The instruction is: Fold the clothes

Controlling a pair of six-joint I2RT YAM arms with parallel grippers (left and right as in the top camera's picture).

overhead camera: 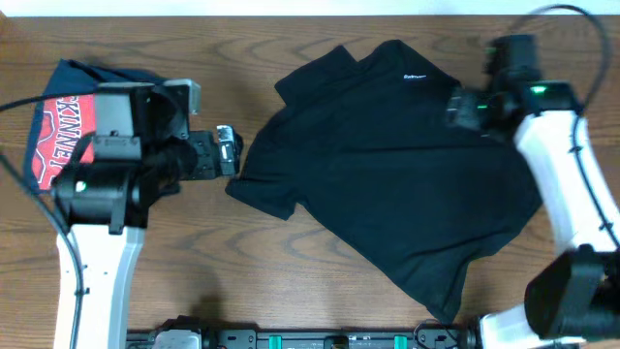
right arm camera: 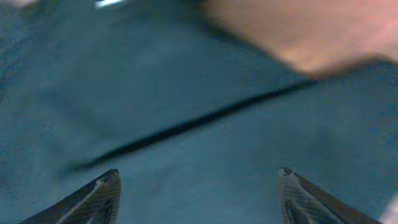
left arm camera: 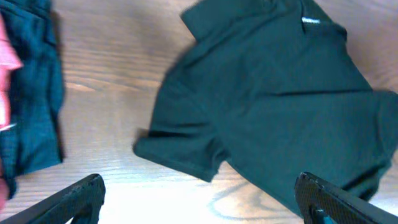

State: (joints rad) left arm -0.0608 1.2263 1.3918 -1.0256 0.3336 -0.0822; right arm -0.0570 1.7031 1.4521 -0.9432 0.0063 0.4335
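the black shirt [overhead camera: 387, 184] is spread out on the surface [overhead camera: 242, 262], just ahead of the left hand [overhead camera: 225, 150], which is held open and empty. the right hand [right arm camera: 199, 177] is held open, empty, over the shirt.

Black shirt [left arm camera: 273, 106] lies spread on the table [left arm camera: 118, 81] (sleeve nearest); the left tool [left arm camera: 199, 183] gapes wide.

Overhead: straight down, whole table [overhead camera: 291, 39]. Left wrist: oblique, mid-range; right wrist: very close, blurred. All share the black shirt [overhead camera: 387, 165].
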